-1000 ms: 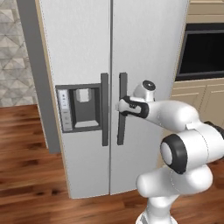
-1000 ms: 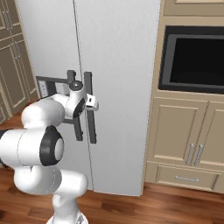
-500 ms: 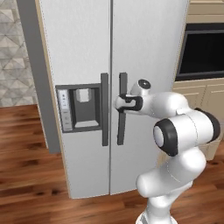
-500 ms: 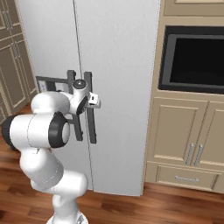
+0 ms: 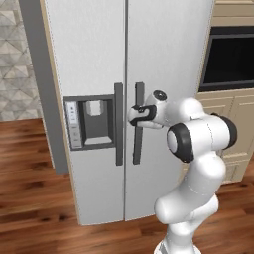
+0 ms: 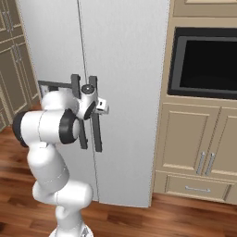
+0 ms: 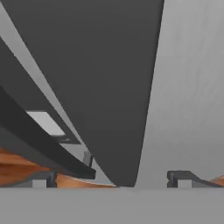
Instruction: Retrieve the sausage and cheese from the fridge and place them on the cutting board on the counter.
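Reaching toward the closed fridge (image 5: pixel 99 59) with the end effector (image 7: pixel 113 177), fingers (image 7: pixel 43 178) spread wide on either side of the right door's dark handle (image 5: pixel 139 124), not yet clamping it. Standing just left of a beige cabinet with a black oven (image 6: pixel 208 62).

The bent arm reaches forward at mid height, its end effector (image 7: pixel 113 178) spread wide.

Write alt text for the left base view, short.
A white robot arm reaches its open gripper to the right-hand dark handle of a closed light grey fridge. A water dispenser is on the left door; a dark built-in oven is at right.
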